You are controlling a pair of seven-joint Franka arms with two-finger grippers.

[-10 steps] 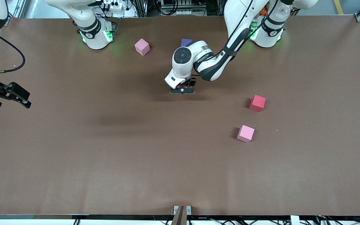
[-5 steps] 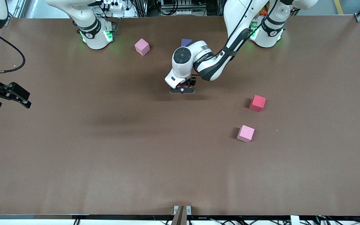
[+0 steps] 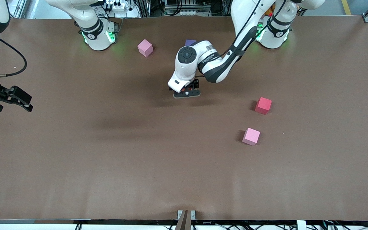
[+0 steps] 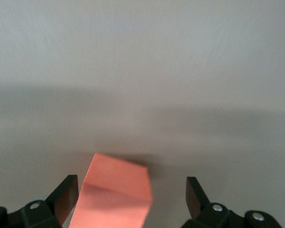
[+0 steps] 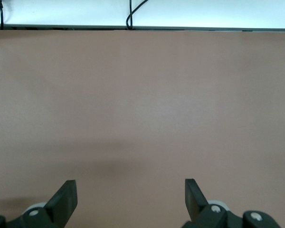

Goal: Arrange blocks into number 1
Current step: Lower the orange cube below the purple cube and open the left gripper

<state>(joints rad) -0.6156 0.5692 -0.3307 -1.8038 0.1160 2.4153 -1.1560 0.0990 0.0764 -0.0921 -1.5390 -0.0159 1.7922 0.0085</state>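
Left pincer [image 4: 128, 199] open astride orange block [image 4: 115, 192] mid-counter, right pincer [image 5: 128, 199] open, waiting; pink blocks [image 3: 251, 136], red block [image 3: 263, 105] scattered, numeral barely begun.

Bright, even overhead light on my table [image 3: 107, 179], no glare. Soft broad shadows lie under my left arm [image 3: 222, 64] and beside my right gripper [image 3: 11, 99]. Front view sharp. My left wrist view is washed out grey and blurred, the orange block [image 4: 115, 197] between my fingers soft-edged. My right wrist view is clear.
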